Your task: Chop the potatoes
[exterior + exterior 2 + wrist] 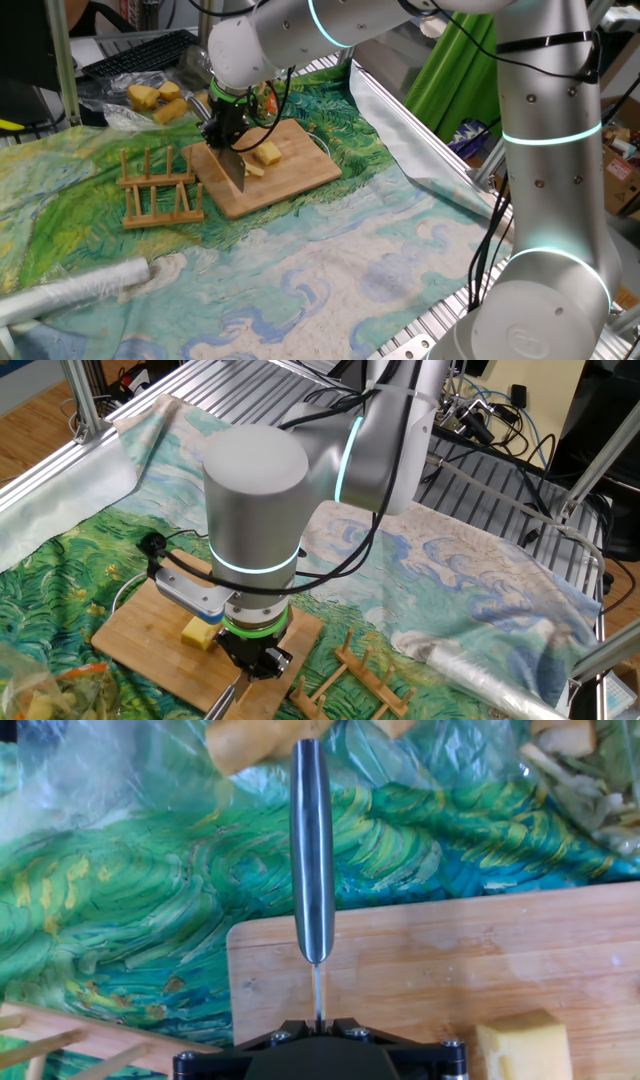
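Note:
A pale-yellow blocky potato chunk [267, 154] lies on the wooden cutting board [295, 178], with a few thin slices [254, 170] beside it. My gripper [226, 128] is shut on a knife [233, 170], its blade pointing down at the board just left of the potato. In the hand view the gripper [317, 1025] clamps the knife [312, 850] above the board [430, 955], and the potato [526, 1046] sits at the lower right. In the other fixed view the potato [200, 633] lies next to the gripper [256, 657] on the board [140, 645].
A wooden dish rack [160, 188] stands left of the board and shows in the other fixed view [362, 682]. A plastic bag with potato pieces [158, 100] lies behind. A plastic-wrap roll [72, 290] lies at the front left. Peelings [592, 770] lie beyond the board.

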